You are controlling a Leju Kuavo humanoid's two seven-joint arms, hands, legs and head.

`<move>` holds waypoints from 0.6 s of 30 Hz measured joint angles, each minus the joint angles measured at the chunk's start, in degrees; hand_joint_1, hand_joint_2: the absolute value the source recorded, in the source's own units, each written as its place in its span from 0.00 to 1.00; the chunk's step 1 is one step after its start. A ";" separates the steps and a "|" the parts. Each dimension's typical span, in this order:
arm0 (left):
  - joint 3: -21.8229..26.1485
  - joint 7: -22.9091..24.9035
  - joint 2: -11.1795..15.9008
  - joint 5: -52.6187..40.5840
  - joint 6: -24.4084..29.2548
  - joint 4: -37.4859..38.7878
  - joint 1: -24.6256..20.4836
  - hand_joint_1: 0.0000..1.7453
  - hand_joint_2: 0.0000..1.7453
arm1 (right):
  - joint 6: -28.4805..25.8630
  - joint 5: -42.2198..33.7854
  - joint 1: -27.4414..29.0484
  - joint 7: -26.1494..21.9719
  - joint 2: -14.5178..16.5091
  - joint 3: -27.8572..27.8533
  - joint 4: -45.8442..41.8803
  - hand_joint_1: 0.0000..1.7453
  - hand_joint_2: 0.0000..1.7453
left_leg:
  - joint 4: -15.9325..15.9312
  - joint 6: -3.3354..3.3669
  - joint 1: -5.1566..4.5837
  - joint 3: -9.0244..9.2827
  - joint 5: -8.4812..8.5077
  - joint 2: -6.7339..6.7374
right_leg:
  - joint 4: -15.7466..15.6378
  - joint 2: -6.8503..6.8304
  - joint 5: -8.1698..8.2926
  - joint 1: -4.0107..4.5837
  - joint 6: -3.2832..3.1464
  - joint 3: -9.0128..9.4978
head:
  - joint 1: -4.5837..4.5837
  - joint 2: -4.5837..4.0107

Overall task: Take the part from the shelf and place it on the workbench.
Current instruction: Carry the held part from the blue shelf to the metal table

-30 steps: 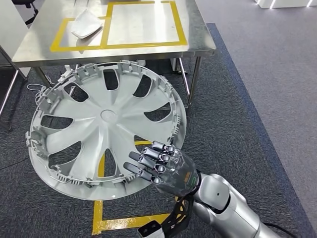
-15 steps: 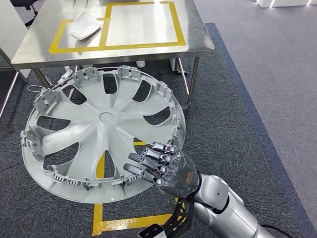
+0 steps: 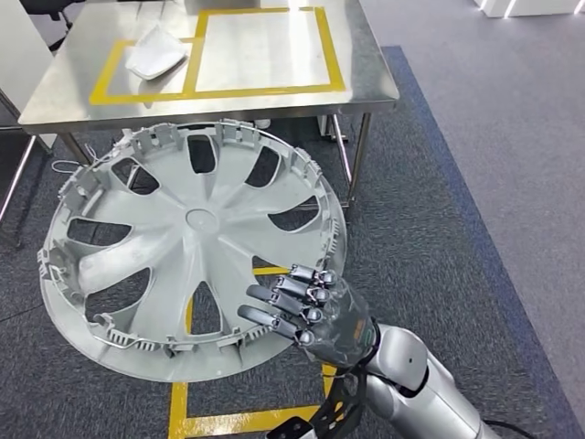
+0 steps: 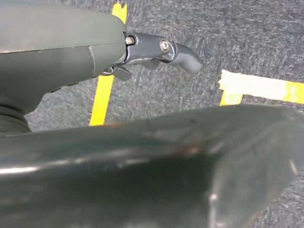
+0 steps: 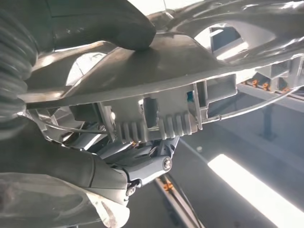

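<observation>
Glossy silver shell on the right arm [image 3: 420,384], rounded segments with a dark seam between them. Right hand [image 3: 313,315] dark grey, slim fingers [image 3: 272,297] with shiny metal pins at the knuckles, small orange and green marks on the back. Black bracket under the wrist. Left hand [image 4: 107,52] matte grey with a darker finger [image 4: 172,50] held by silver screws.

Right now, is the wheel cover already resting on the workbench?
No. In the head view the wheel cover is held by the right hand above the carpet, short of the workbench.
</observation>
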 joint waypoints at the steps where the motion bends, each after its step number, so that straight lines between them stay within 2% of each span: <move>1: 0.00 0.04 0.06 0.01 0.00 0.01 -0.01 0.00 0.00 | 0.00 0.02 0.07 0.01 0.05 -0.05 0.01 1.00 1.00 | 0.67 -0.29 0.01 -0.10 0.10 0.18 | -0.05 -0.03 0.07 -0.06 -0.50 0.64 | -0.03 0.01; 2: 0.00 0.07 0.11 0.02 0.00 0.01 -0.08 0.00 0.00 | 0.00 0.03 0.10 0.06 0.10 -0.10 0.01 1.00 1.00 | 2.27 -0.57 0.01 -0.67 0.43 0.47 | -0.16 -0.15 -0.21 -0.16 -0.92 1.29 | -0.07 0.01; 4: -0.01 0.11 0.20 0.04 -0.01 0.02 -0.22 0.00 0.00 | 0.00 0.03 0.09 0.16 0.19 -0.18 0.01 1.00 1.00 | 8.05 -1.11 0.11 -4.09 0.56 1.18 | -0.37 -0.46 -1.12 -0.32 -1.46 2.80 | -0.12 0.01; 5: -0.01 0.14 0.19 0.04 -0.01 0.02 -0.22 0.00 0.00 | 0.00 0.03 0.07 0.19 0.20 -0.20 0.01 1.00 1.00 | 11.44 -1.36 0.17 -6.49 -0.26 1.42 | -0.41 -0.58 -1.73 -0.33 -1.58 3.55 | -0.16 0.01; 6: 0.00 0.17 0.18 0.04 -0.02 0.03 -0.14 0.00 0.00 | 0.00 0.03 0.05 0.20 0.21 -0.20 0.01 1.00 1.00 | 14.19 -1.52 0.24 -8.81 -1.77 1.54 | -0.42 -0.61 -2.42 -0.33 -1.59 4.34 | -0.14 0.01; 7: 0.01 0.21 0.19 0.04 -0.02 0.04 -0.03 0.00 0.00 | 0.00 0.04 0.06 0.20 0.21 -0.20 0.01 1.00 1.00 | 15.72 -1.57 0.28 -10.65 -3.53 1.59 | -0.42 -0.60 -3.22 -0.34 -1.55 5.27 | -0.17 0.01; 8: 0.01 0.24 0.21 0.05 -0.02 0.04 0.10 0.00 0.00 | 0.00 0.04 0.07 0.21 0.21 -0.20 0.01 1.00 1.00 | 15.86 -1.52 0.28 -11.87 -4.94 1.62 | -0.43 -0.57 -4.09 -0.34 -1.50 6.35 | -0.17 0.01; 9: 0.02 0.25 0.25 0.06 -0.02 0.05 0.20 0.00 0.00 | 0.00 0.04 0.08 0.21 0.21 -0.20 0.01 1.00 1.00 | 14.49 -1.35 0.25 -12.37 -5.26 1.63 | -0.45 -0.56 -4.99 -0.34 -1.44 7.53 | -0.18 0.01; 10: 0.02 0.26 0.30 0.07 -0.02 0.05 0.29 0.00 0.00 | 0.00 0.04 0.09 0.20 0.22 -0.19 0.01 1.00 1.00 | 11.88 -1.05 0.16 -12.39 -3.87 1.65 | -0.48 -0.58 -5.96 -0.34 -1.36 8.75 | -0.18 0.01; 12: 0.02 0.31 0.40 0.08 -0.03 0.07 0.57 0.00 0.00 | 0.00 0.05 0.13 0.18 0.26 -0.16 0.08 1.00 1.00 | 5.64 -0.26 -0.22 -12.08 3.38 1.79 | -0.56 -0.55 -7.91 -0.24 -1.06 10.77 | -0.28 0.01; 13: 0.02 0.38 0.43 0.08 -0.04 0.08 0.73 0.00 0.00 | 0.00 0.07 0.14 0.17 0.29 -0.14 0.13 1.00 1.00 | 3.77 0.02 -0.45 -11.87 6.33 1.83 | -0.79 -0.52 -8.92 -0.16 -0.77 11.56 | -0.28 0.00; 14: 0.02 0.45 0.43 0.10 -0.05 0.09 0.84 0.00 0.00 | 0.00 0.08 0.13 0.16 0.33 -0.13 0.13 1.00 1.00 | 2.76 0.28 -0.61 -11.56 7.86 1.80 | -1.01 -0.45 -9.52 -0.07 -0.34 12.64 | -0.30 -0.01; 15: 0.02 0.51 0.40 0.11 -0.06 0.10 0.84 0.00 0.00 | 0.00 0.05 0.06 0.16 0.38 -0.14 0.11 1.00 1.00 | 2.69 0.49 -0.68 -11.01 7.46 1.71 | -0.96 -0.38 -9.47 0.01 0.16 13.52 | -0.29 -0.01; 16: 0.01 0.56 0.37 0.12 -0.07 0.11 0.72 0.00 0.00 | 0.00 0.02 -0.04 0.19 0.43 -0.16 0.06 1.00 1.00 | 2.51 0.74 -0.54 -10.12 6.90 1.57 | -0.19 -0.37 -8.85 0.01 0.61 13.55 | -0.23 -0.01; 17: 0.01 0.57 0.33 0.11 -0.08 0.11 0.55 0.00 0.00 | 0.00 0.00 -0.12 0.21 0.48 -0.16 0.01 1.00 1.00 | 2.06 1.14 -0.40 -9.11 6.38 1.45 | 1.90 -0.36 -7.50 0.02 0.99 12.91 | -0.14 -0.01; 18: 0.00 0.59 0.34 0.10 -0.08 0.11 0.40 0.00 0.00 | -0.01 -0.04 -0.21 0.23 0.50 -0.16 0.01 1.00 1.00 | 1.71 1.50 -0.29 -8.10 5.93 1.37 | 5.05 -0.34 -6.18 0.03 1.19 10.91 | 0.02 0.00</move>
